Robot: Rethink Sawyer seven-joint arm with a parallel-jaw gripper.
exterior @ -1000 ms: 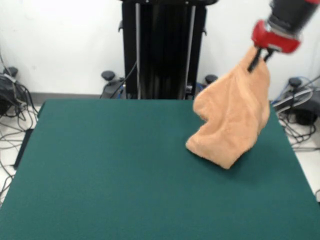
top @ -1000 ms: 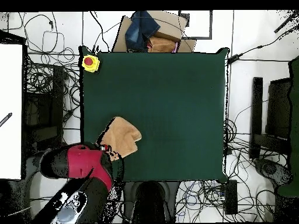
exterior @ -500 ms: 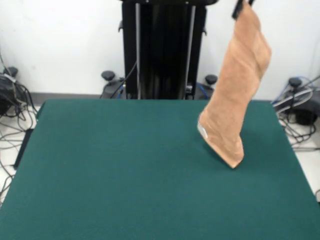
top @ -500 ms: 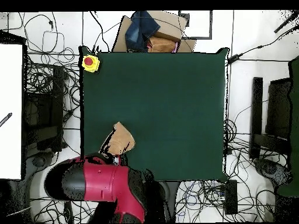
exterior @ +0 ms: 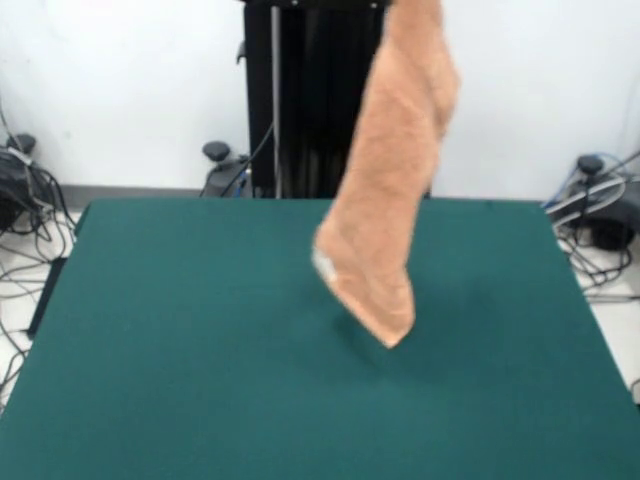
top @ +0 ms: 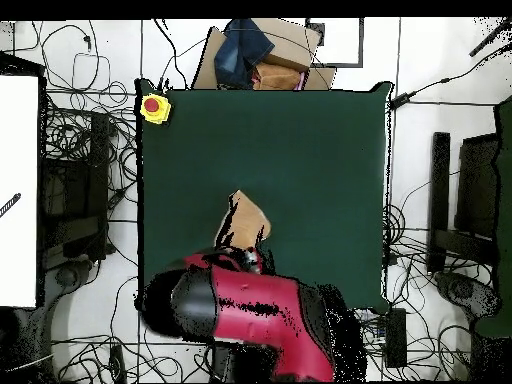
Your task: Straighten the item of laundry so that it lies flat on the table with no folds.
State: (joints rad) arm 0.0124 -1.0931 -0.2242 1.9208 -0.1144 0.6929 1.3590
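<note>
The peach-orange towel (exterior: 395, 180) hangs in a long narrow drape from the top edge of the front view, over the middle of the green table (exterior: 180, 340). Its small white label (exterior: 322, 265) shows on the left edge near the bottom. Its low corner is at or just above the cloth; I cannot tell which. In the overhead view the towel (top: 246, 220) shows as a small folded shape just beyond the red arm. My gripper (top: 243, 258) is mostly hidden under the arm's wrist and holds the towel's top end.
A yellow box with a red button (top: 154, 107) sits on one table corner. A cardboard box with blue cloth (top: 258, 52) lies beyond the table's far edge. The black pedestal (exterior: 325, 100) stands behind the table. Cables lie on the floor around it.
The arm rose and swung from the table's side toward its middle, to the left in the front view. The towel left the table and now hangs stretched.
</note>
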